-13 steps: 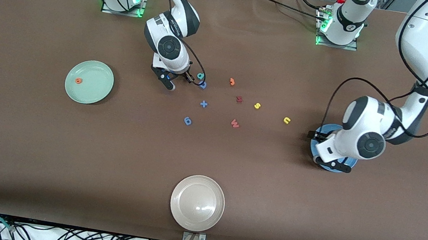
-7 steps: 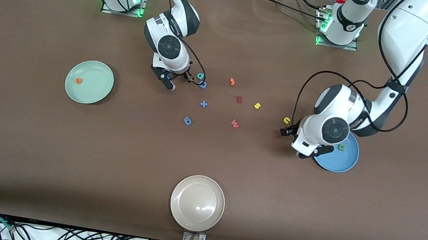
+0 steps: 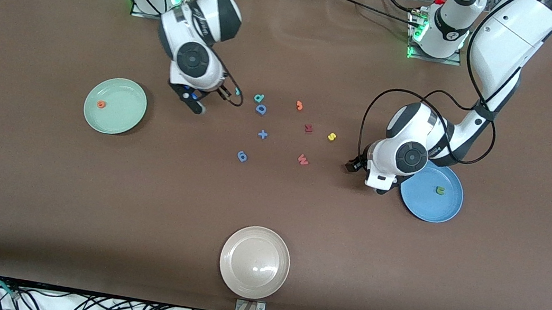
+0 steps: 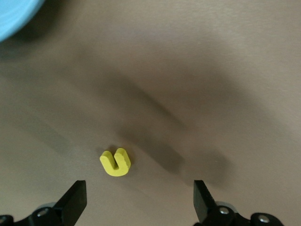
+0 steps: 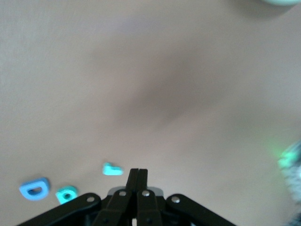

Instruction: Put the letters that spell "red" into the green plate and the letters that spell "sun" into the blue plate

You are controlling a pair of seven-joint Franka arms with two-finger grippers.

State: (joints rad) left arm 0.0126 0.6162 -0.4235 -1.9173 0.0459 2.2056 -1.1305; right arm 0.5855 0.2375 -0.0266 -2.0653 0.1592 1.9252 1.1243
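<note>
The brown table (image 3: pixel 37 187) has two white arms on it. The green plate (image 3: pixel 118 118) sits toward the right arm's end, and the orange "e" (image 3: pixel 101 104) lies in it. The blue plate (image 3: pixel 429 204) sits toward the left arm's end, and the dark green "n" (image 3: pixel 440 190) lies in it. A beige plate (image 3: pixel 239 273) is nearest the front camera.

The left gripper (image 4: pixel 138 188) hangs just beside the blue plate with its fingers wide apart. The yellow "u" (image 4: pixel 115 162) lies flat on the table under it, between the fingers and touching neither.

The right gripper (image 5: pixel 138 173) is between the green plate and the loose letters. Its fingers are pressed tight together, and I see nothing between them. The teal "r" (image 5: pixel 113 168) lies on the table just beside its tips. The teal "d" (image 3: pixel 259 98) and a blue "D" (image 3: pixel 260 109) lie close by.

The yellow "s" (image 3: pixel 331 137) lies on the table in the middle, near a dark red letter (image 3: pixel 309 128).
</note>
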